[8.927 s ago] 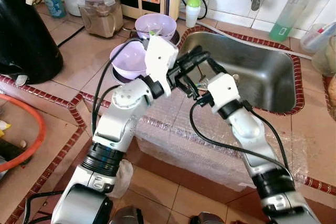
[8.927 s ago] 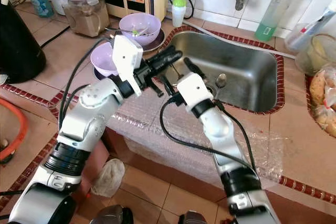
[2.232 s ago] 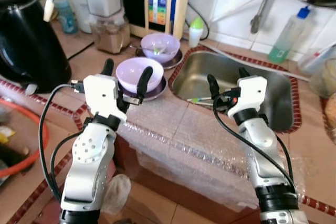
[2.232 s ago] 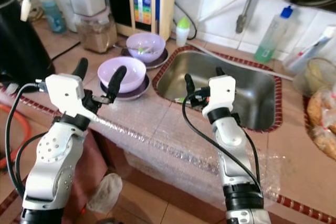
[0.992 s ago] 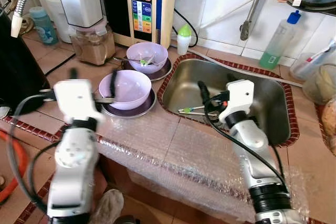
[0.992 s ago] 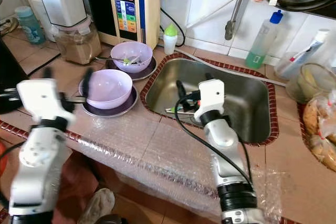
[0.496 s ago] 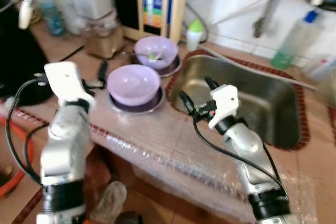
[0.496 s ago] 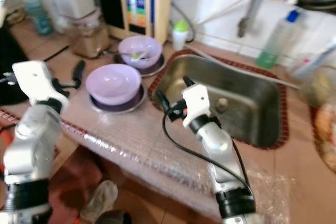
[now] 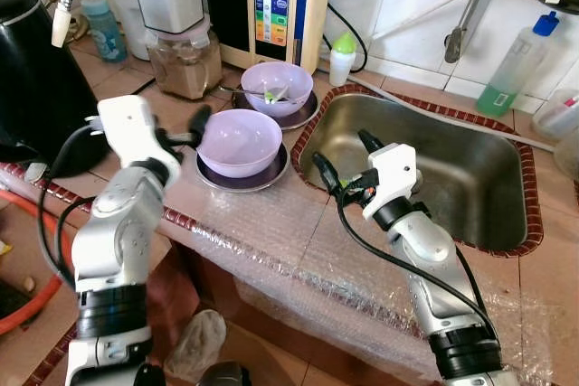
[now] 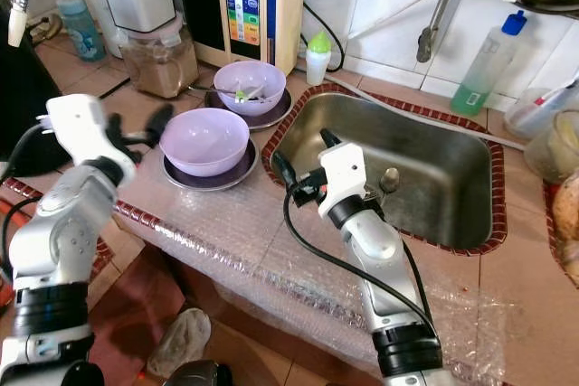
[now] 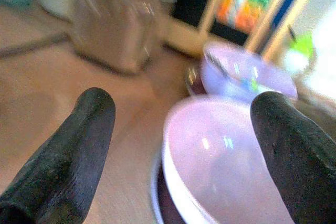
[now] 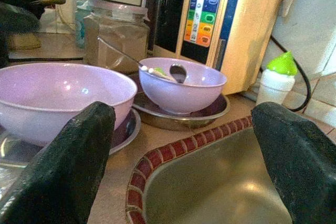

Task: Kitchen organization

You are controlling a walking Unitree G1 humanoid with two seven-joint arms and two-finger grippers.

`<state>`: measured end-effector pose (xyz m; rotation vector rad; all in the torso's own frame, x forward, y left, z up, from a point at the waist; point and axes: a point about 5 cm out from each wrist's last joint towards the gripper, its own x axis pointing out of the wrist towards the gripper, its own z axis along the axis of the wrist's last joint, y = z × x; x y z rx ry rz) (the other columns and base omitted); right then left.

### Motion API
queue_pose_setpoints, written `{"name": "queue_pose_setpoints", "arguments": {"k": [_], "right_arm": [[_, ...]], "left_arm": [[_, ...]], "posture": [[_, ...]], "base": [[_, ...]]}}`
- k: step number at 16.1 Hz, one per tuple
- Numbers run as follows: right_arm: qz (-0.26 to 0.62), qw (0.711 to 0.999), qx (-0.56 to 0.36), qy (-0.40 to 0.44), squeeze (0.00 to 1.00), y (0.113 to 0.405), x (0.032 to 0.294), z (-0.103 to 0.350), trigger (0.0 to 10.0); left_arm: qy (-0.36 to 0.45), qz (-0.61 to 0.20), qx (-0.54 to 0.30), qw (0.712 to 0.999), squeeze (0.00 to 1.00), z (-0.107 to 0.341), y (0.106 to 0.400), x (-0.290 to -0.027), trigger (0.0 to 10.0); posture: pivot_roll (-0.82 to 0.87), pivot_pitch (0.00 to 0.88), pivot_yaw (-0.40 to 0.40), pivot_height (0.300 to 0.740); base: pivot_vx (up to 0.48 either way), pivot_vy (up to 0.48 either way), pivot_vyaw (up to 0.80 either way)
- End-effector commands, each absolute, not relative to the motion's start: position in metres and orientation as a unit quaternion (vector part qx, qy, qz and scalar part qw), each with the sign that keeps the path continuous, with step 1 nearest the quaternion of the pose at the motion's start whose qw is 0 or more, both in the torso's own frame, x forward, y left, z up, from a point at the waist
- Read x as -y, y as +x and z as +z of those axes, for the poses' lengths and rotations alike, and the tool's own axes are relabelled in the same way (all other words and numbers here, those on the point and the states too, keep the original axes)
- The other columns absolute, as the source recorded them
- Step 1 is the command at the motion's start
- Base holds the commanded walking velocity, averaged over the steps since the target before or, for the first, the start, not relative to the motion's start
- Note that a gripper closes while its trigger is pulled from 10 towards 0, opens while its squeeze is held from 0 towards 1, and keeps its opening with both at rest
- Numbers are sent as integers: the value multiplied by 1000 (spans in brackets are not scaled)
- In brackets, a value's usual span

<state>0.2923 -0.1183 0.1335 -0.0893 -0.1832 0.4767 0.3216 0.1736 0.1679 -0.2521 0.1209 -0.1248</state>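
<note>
Home kitchen: tiled counter (image 9: pixel 136 97), steel sink (image 9: pixel 434 169) (soap bottle (image 9: pixel 514 65) behind), bowls (image 9: pixel 239 142).

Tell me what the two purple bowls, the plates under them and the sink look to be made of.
Purple bowls: probably plastic or melamine, judging by the opaque pastel walls and soft sheen. Plates: apparently metal, likely steel, given the thin grey reflective rims. Sink: stainless steel by its look, a brushed grey basin with dull reflections.
</note>
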Motion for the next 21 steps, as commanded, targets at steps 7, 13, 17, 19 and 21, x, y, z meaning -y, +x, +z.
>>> {"name": "queue_pose_setpoints", "arguments": {"k": [7, 13, 17, 19, 21], "right_arm": [[384, 920, 64, -42, 0, 271, 101, 133, 10000], [423, 903, 42, -56, 0, 264, 97, 127, 10000], [425, 902, 36, -61, 0, 264, 100, 125, 10000], [418, 906, 35, -60, 0, 266, 103, 125, 10000], [408, 910, 35, -61, 0, 269, 106, 125, 10000]], "left_arm": [[-165, -98, -138, 972, 0, 155, 332, -164, 0], [-188, -96, -158, 965, 0, 150, 334, -167, 0], [-174, -95, -159, 967, 0, 148, 332, -170, 0], [-159, -87, -149, 972, 0, 148, 331, -174, 0], [-160, -83, -150, 972, 0, 144, 328, -175, 0]], "posture": [[-26, 39, 24, 740], [-25, 32, 21, 740], [-27, 31, 21, 740], [-29, 29, 22, 740], [-29, 27, 20, 740]], "base": [[0, 0, 0], [0, 0, 0], [0, 0, 0], [0, 0, 0], [0, 0, 0]]}}
